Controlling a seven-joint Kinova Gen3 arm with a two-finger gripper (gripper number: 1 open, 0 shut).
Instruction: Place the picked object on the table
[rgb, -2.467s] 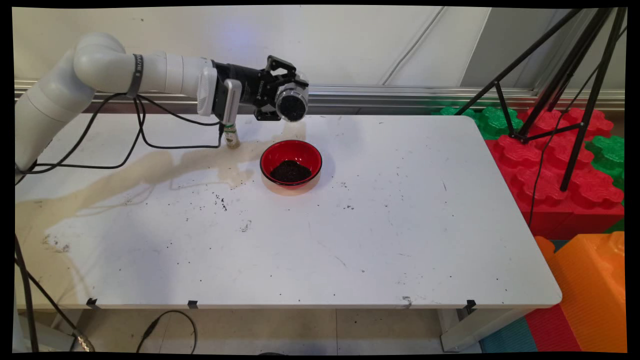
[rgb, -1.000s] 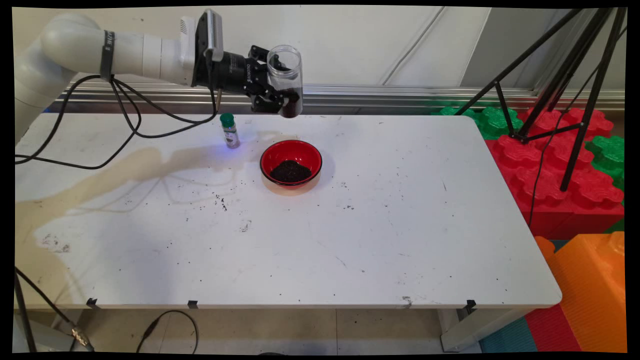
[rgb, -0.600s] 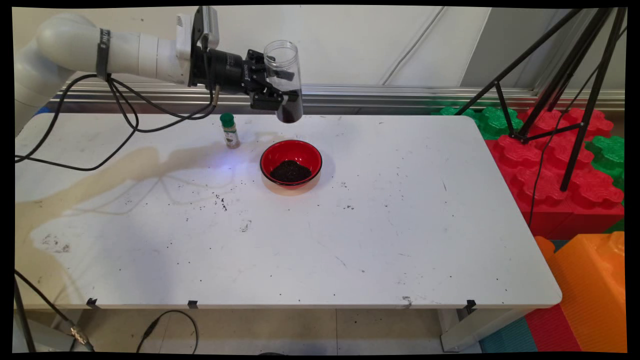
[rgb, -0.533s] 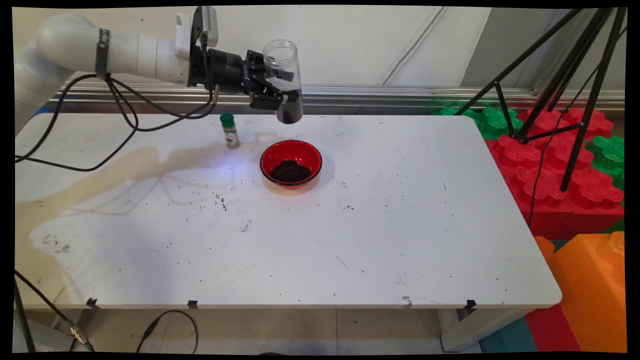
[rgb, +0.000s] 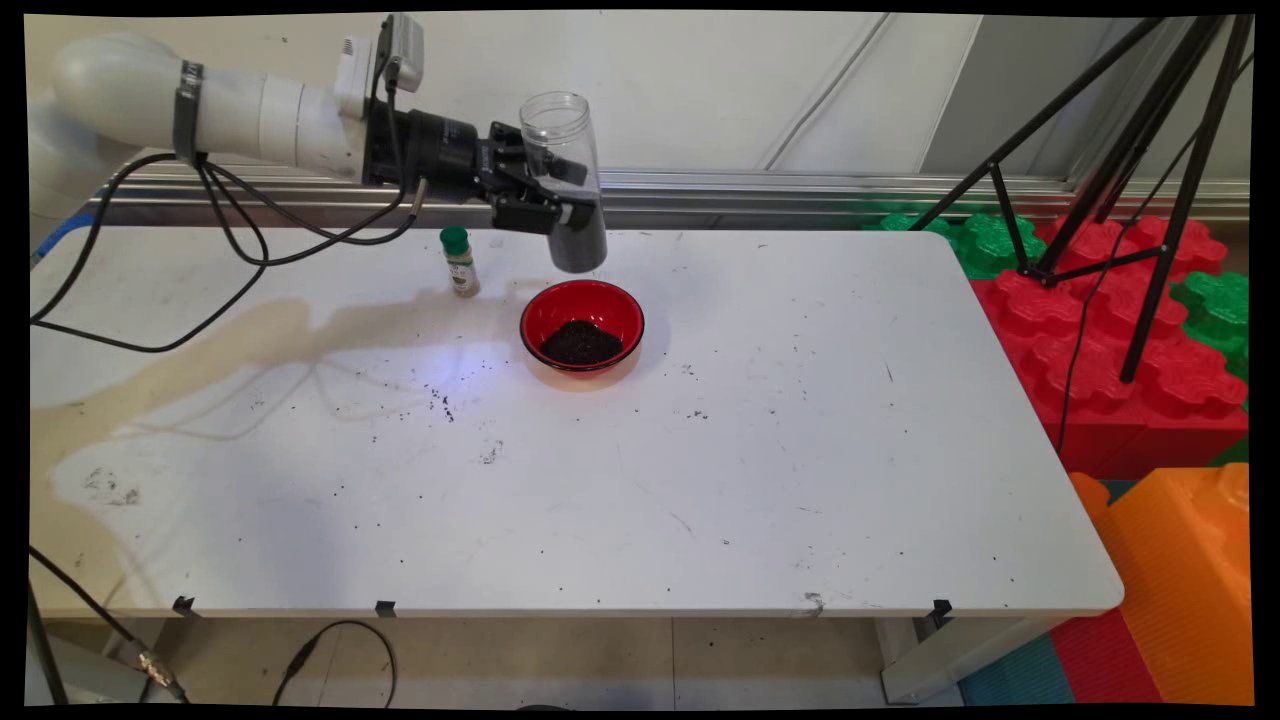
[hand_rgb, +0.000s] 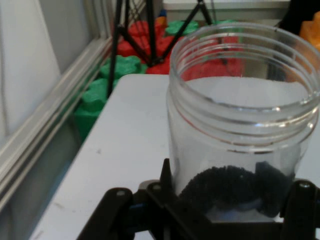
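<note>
I see the claw (rgb: 545, 205) clenched on a clear plastic jar (rgb: 565, 180), held nearly upright in the air, mouth up, above the far rim of the red bowl (rgb: 582, 325). Dark granules fill the jar's bottom; the claw's linkage hides part of them in the hand view. More dark granules lie heaped in the bowl. A small green-capped spice bottle (rgb: 459, 261) stands left of the bowl on the bench (rgb: 700, 480), its label unreadable.

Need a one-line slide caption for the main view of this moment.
Gripper holds a clear open jar of dark grains upright above a red bowl of the same grains, beside a green-capped bottle on the white table.
</note>
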